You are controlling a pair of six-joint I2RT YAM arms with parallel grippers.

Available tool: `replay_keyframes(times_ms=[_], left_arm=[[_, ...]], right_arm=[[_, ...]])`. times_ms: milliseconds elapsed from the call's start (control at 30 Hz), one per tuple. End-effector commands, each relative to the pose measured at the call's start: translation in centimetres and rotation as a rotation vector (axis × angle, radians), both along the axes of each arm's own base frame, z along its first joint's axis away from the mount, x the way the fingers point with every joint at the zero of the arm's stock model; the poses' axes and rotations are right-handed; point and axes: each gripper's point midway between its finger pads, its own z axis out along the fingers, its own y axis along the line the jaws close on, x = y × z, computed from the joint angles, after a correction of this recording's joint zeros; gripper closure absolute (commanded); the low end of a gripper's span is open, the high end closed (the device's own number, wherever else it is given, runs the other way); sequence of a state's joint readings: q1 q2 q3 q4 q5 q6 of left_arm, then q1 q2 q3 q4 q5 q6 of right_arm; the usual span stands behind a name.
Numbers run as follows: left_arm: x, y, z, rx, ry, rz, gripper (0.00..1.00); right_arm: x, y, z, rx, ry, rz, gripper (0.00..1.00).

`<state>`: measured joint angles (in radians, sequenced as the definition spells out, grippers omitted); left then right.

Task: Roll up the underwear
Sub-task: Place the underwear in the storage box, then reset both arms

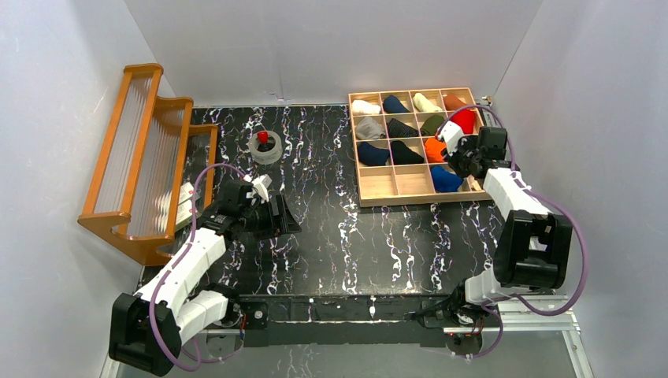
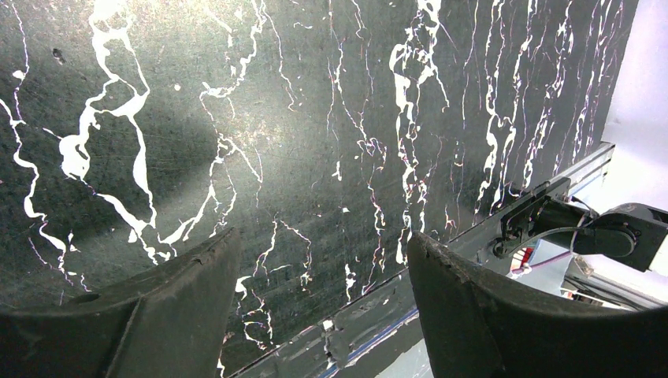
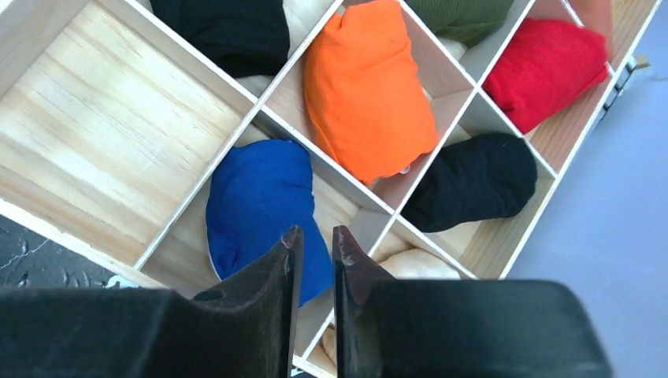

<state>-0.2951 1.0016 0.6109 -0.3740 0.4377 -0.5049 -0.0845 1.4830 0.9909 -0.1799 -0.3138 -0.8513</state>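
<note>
Nearest the bases, the L gripper [image 2: 323,244] hangs low over the black, white-veined marble-look tabletop [image 1: 354,236]. Its fingers are spread wide, nothing betw. them, only bare surface in the gap.

On the R side, the R gripper [image 3: 315,236] points down at the near edge of the pale wooden grid tray [image 1: 394,185]. Its fingers are pinched almost together w/ a thin slit left and no fabric caught in it.

Just under and beyond those tips lies the royal blue rolled underwear bundle [image 3: 260,205], sitting in a near-row cell w/ a bare cell to its L. The bright orange rolled underwear bundle [image 3: 366,94] fills the cell directly behind it, one divider apart. A black fabric bundle [image 3: 473,181] and a red fabric bundle [image 3: 543,71] sit in cells beside and past the orange one.

Farther back L, a clear tape roll w/ a small red item inside [image 1: 266,147] rests on the table. An orange wooden rack w/ clear slats [image 1: 134,157] stands against the L wall.
</note>
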Motion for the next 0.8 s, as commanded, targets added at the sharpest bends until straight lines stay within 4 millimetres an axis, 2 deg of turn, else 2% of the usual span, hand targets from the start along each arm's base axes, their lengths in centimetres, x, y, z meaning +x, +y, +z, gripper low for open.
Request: replay_keyframes(times_ms=[0, 67, 233, 300, 367, 400, 500, 533, 600, 633, 700, 767], left_arm=[[-0.1, -0.1, 0.3, -0.010, -0.005, -0.014, 0.26], [-0.1, 0.0, 0.3, -0.010, -0.007, -0.013, 0.26], [-0.1, 0.0, 0.3, -0.010, -0.008, -0.010, 0.26], [-0.1, 0.0, 0.3, -0.008, -0.007, -0.012, 0.26], [-0.1, -0.1, 0.5, -0.013, -0.010, -0.020, 0.26], [0.0, -0.1, 0.7, -0.014, -0.021, -0.020, 0.26], [0.3, -0.1, 1.5, -0.020, -0.074, -0.023, 0.25], [0.5, -0.1, 2.0, -0.024, -0.097, -0.027, 0.25], [1.2, -0.2, 3.3, -0.029, -0.153, -0.020, 0.24], [1.7, -0.1, 4.2, -0.030, -0.188, -0.011, 0.23], [3.0, 0.1, 6.4, -0.023, -0.262, 0.016, 0.22], [4.1, 0.6, 8.5, -0.005, -0.328, 0.048, 0.20]], right_arm=[[0.1, -0.2, -2.0, 0.100, 0.061, -0.127, 0.77], [-0.4, -0.6, -3.3, 0.124, 0.089, -0.190, 0.82], [-1.1, -1.7, -5.8, 0.129, 0.125, -0.289, 0.86], [-1.0, -2.1, -6.1, 0.126, 0.119, -0.307, 0.86], [-0.8, -1.6, -5.6, 0.150, 0.123, -0.292, 0.87], [-0.6, -1.0, -4.7, 0.180, 0.121, -0.269, 0.87], [0.7, -0.3, 0.7, 0.245, -0.008, -0.253, 0.84], [1.0, 0.4, 2.7, 0.285, -0.055, -0.232, 0.76], [1.4, 2.1, 7.3, 0.403, -0.159, -0.187, 0.48], [1.3, 3.0, 9.1, 0.467, -0.190, -0.166, 0.39], [0.7, 5.0, 12.5, 0.605, -0.234, -0.105, 0.26], [-0.4, 7.0, 14.9, 0.777, -0.217, -0.059, 0.16]])
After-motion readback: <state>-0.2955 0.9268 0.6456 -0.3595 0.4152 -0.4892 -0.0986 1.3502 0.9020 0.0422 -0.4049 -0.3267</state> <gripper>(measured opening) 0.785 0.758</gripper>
